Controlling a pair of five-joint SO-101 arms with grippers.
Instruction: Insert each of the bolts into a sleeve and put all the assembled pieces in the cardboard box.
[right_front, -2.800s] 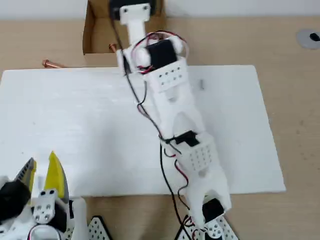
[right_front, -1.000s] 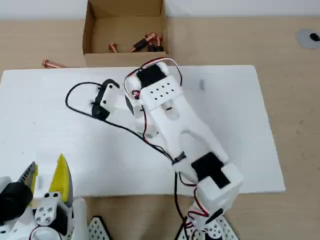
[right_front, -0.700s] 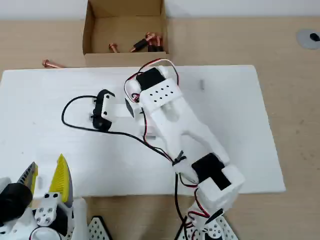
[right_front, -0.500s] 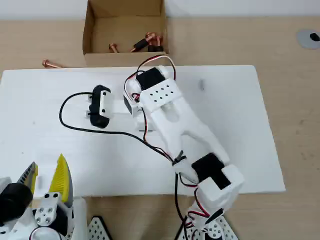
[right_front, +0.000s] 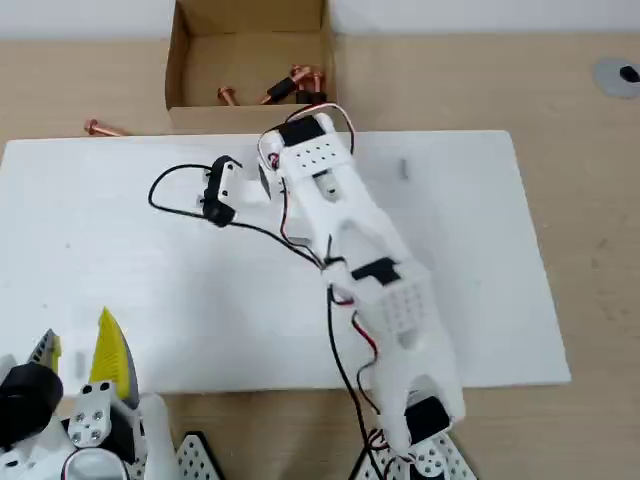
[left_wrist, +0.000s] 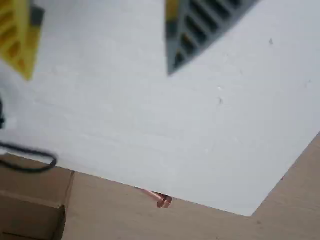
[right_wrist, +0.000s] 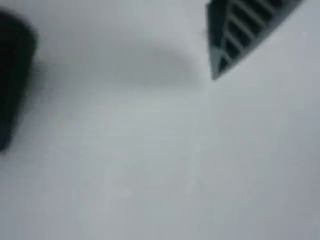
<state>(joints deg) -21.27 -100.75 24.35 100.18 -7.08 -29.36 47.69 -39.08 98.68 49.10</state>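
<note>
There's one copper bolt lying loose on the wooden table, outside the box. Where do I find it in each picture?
High view: the loose bolt lies on the wood just left of the cardboard box, beyond the far edge of the white board.
Left wrist view: the bolt pokes out past the board's edge, onto wood.
Right wrist view: aimed down at the board itself.
Shared landmark: the white board.

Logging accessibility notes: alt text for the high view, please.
The right arm stretches across the white board toward a cardboard box holding bolt-and-sleeve pieces. One loose bolt lies on the table left of the box, and the left tool sits open at the board's near corner.
</note>
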